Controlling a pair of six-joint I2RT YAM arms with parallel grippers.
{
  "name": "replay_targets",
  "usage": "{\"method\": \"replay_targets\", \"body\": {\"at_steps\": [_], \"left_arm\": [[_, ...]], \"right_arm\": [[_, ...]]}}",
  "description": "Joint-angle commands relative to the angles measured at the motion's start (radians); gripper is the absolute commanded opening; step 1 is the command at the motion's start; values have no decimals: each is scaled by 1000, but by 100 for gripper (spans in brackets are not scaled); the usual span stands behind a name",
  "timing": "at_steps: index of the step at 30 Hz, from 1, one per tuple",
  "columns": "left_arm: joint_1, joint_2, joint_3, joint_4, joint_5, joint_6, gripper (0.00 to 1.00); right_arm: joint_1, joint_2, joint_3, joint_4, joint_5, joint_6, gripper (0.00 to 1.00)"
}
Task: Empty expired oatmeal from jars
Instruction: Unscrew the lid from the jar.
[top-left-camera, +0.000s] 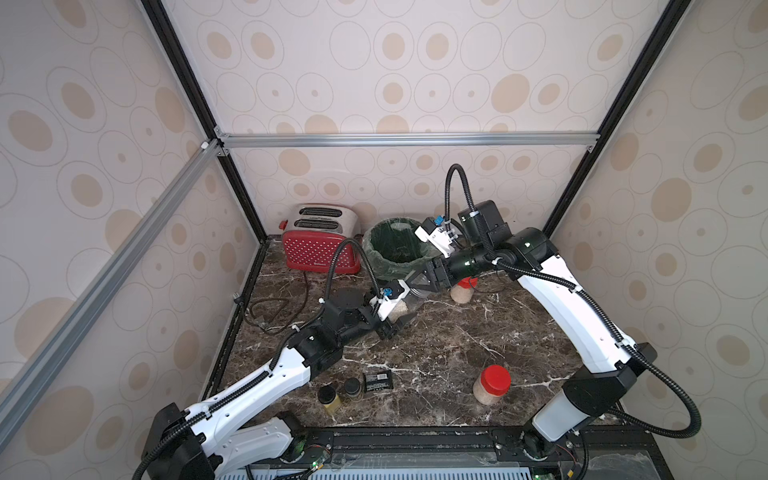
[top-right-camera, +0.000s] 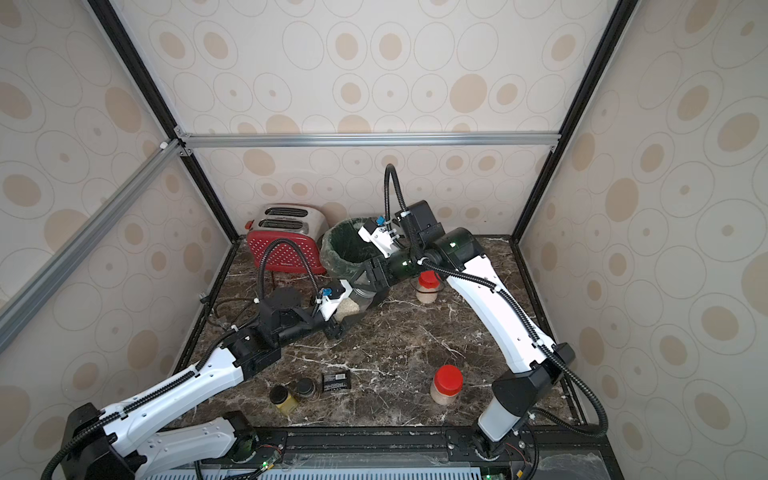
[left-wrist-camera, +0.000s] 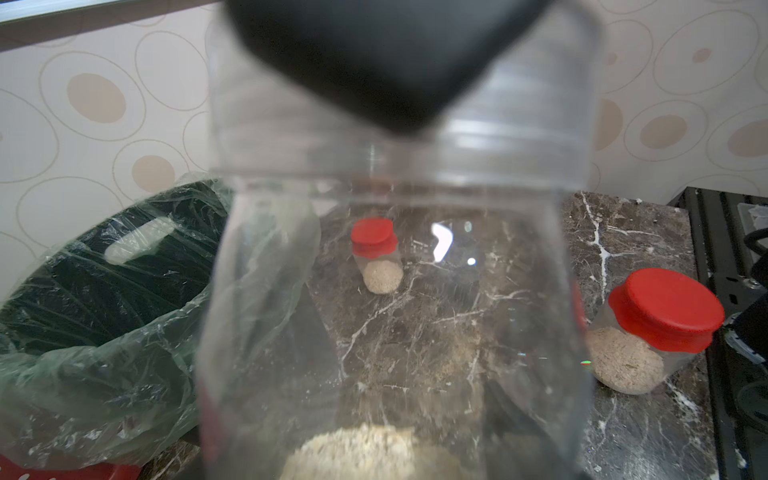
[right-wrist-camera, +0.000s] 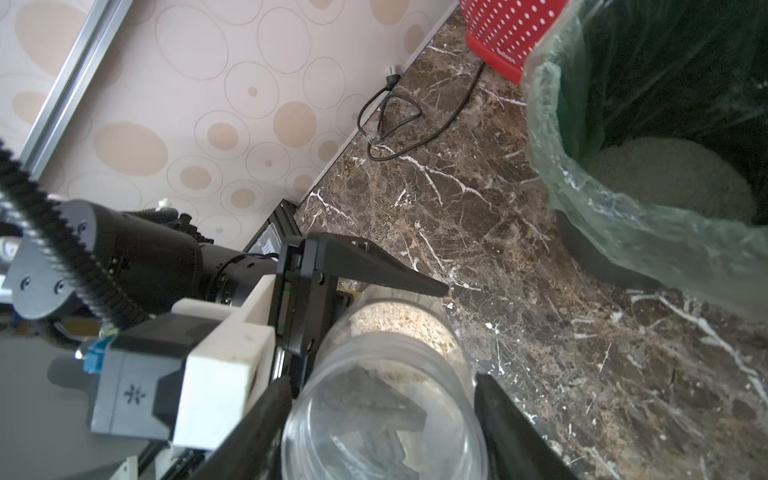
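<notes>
Clamping the jar by its clear lid, the right gripper had a finger pressed to each side of the mouth, while the left gripper was closed on the same jar nearer its base. Between the two the jar lay almost on its side, well above the table and just in front of the bin, its long axis running from the left gripper to the right one, mouth end towards the bin. The oatmeal sat heaped at the base end, away from the bin. Of the two arms the right was nearer the bin. The pour likely hinged on that: mouth lifted over the rim, base swung higher. One lidded jar stood just beside the bin, a second lidded jar well apart from it
</notes>
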Motion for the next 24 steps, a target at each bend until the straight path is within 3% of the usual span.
{"method": "replay_targets", "body": {"at_steps": [1,8,13,19,24], "left_arm": [[-7,-9,26,47,46,5,65],[-8,-37,16,40,45,1,65],[-7,-45,17,35,42,5,65],[-8,-51,12,49,32,5,65],[-7,-45,4,67,22,2,65]], "right_arm": [[7,1,15,2,-146,-250,46],[-57,-20,-21,-7,-200,-372,50],[-81,-10,-20,-18,-215,-375,67],[-84,-5,29,-61,-204,-309,91],[-83,-55,-7,-23,-122,-99,99]]}}
